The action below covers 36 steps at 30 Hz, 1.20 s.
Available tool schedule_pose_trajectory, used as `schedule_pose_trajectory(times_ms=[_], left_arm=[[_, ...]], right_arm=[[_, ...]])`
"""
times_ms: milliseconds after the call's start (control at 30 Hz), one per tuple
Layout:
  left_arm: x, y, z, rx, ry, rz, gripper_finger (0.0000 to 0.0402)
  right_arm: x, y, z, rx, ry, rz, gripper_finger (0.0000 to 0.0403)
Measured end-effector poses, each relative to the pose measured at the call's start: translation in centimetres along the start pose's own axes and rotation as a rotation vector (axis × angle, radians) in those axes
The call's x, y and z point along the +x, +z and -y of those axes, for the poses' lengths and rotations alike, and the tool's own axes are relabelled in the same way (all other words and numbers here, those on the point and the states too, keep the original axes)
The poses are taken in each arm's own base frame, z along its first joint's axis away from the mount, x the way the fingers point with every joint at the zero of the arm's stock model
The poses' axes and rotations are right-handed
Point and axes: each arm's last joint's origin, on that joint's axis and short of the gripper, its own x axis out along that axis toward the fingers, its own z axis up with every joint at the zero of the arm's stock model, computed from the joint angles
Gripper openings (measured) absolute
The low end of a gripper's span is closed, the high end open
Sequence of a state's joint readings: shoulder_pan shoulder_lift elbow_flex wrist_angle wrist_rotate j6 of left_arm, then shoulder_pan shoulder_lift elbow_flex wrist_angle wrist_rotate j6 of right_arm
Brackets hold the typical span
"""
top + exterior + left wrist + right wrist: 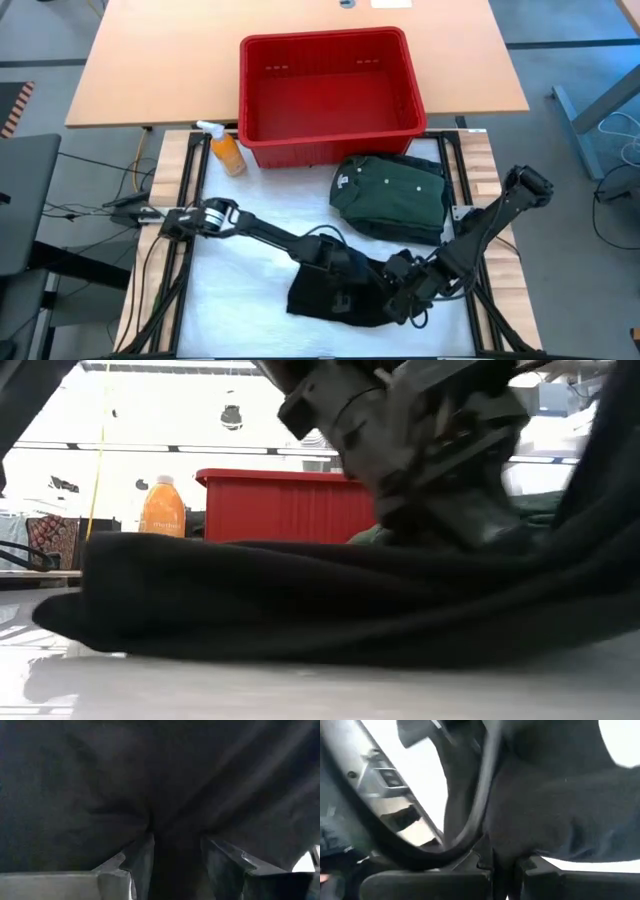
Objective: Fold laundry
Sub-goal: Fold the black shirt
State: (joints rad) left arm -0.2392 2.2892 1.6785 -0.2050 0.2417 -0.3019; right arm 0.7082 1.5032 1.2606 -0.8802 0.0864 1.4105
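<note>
High view: green shirt [392,195] lies folded near red basket [330,92]; black garment [335,295] bunched at table front, both arms on it.
Left wrist view: left gripper [177,865] pinches black cloth.
Right wrist view: right gripper [504,870] closed on cloth fold.
Judgement: one piece done, black one mid-fold.

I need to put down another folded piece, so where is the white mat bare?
The widest bare stretch of the white mat lies left of the black garment, on the near side of the left arm. The middle of the near edge is crowded: both grippers are on the black garment there.
</note>
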Motion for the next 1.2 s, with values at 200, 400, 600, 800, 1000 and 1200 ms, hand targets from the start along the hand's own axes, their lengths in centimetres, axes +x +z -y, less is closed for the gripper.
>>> schedule_pose_trajectory(times_ms=[200, 400, 600, 800, 1000, 1200], left_arm=[[1.2, 2.1, 0.6, 0.038, -0.047, 0.089, 0.0155], [-1.0, 4.0, 0.3, 0.065, -0.034, 0.129, 0.0155], [-7.3, 4.3, -0.2, 0.186, 0.149, -0.072, 0.0155], [-14.5, 2.9, 0.1, 0.265, 0.357, -0.308, 0.0155], [-21.9, -0.8, 0.0, 0.176, 0.429, -0.214, 0.0155], [-26.6, -6.3, 0.0, -0.008, 0.484, -0.014, 0.0155]], right_arm=[[-2.8, 2.0, -1.9, -0.179, 0.073, 0.122, 0.0039], [-3.4, 3.0, -1.7, -0.216, 0.05, 0.115, 0.0039], [-3.4, 3.5, -1.3, -0.228, 0.028, 0.075, 0.0039], [-3.1, 4.7, -1.1, -0.216, 0.037, 0.061, 0.0039], [-0.9, 6.4, -1.9, -0.255, 0.063, 0.08, 0.0039], [4.3, 9.8, -3.1, -0.32, 0.128, 0.088, 0.0039]])
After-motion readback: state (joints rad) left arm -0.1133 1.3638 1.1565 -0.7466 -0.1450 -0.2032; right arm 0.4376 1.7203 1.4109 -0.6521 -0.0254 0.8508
